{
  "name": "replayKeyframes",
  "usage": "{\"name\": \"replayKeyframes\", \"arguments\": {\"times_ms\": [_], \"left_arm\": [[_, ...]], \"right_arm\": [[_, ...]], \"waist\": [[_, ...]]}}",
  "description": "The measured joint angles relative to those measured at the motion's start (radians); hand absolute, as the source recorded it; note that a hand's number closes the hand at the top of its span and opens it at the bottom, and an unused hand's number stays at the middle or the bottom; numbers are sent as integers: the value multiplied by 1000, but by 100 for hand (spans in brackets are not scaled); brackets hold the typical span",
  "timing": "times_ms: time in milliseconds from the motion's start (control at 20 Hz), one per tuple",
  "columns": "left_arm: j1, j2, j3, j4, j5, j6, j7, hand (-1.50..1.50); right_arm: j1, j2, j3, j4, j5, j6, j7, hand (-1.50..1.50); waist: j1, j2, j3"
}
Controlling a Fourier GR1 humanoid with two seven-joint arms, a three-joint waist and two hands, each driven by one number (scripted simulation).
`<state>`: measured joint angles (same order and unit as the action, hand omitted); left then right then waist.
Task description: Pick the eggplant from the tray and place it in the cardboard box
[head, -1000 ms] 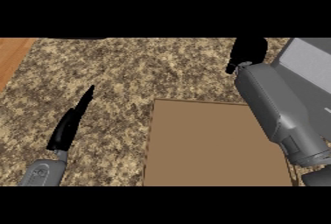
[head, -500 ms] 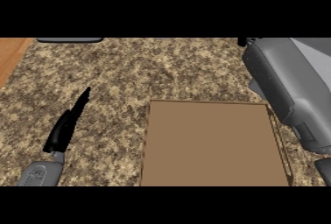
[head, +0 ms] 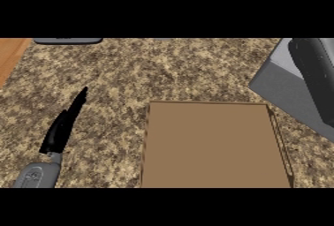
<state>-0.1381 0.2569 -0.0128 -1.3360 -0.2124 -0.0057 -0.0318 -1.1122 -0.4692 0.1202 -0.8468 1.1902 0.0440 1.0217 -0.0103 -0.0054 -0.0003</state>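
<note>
The open cardboard box (head: 215, 148) lies at the lower middle of the head view, and nothing shows inside it. No eggplant is visible. A thin grey edge at the top left may be the tray (head: 68, 41). My left hand (head: 62, 128) rests at the lower left of the box, open, with straight fingers pointing up and holding nothing. A grey box-shaped object stands at the right, and my right forearm (head: 294, 88) shows only at the upper right edge. Its hand is out of the picture.
Speckled stone counter (head: 163, 70) stretches between the box and the far edge. A strip of wood (head: 9, 55) shows at the upper left corner. The grey box-shaped object, with part of the right forearm over it, hides the counter at the right.
The right arm has swung up and to the right, and its black hand has left the picture at the top. The left hand and the box have hardly moved.
</note>
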Motion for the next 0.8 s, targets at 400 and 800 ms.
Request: {"name": "replayKeyframes", "arguments": {"times_ms": [400, 800], "left_arm": [[-3, -4, 8, 6, -6, -11, 1, 0], [4, 1, 20, 8, -11, -16, -23, 0]], "right_arm": [[148, -118, -100, -106, -35, 42, -17, 150], [272, -181, -264, -28, -171, 61, -110, -150]], "waist": [[4, 2, 0], [8, 6, 1]]}}
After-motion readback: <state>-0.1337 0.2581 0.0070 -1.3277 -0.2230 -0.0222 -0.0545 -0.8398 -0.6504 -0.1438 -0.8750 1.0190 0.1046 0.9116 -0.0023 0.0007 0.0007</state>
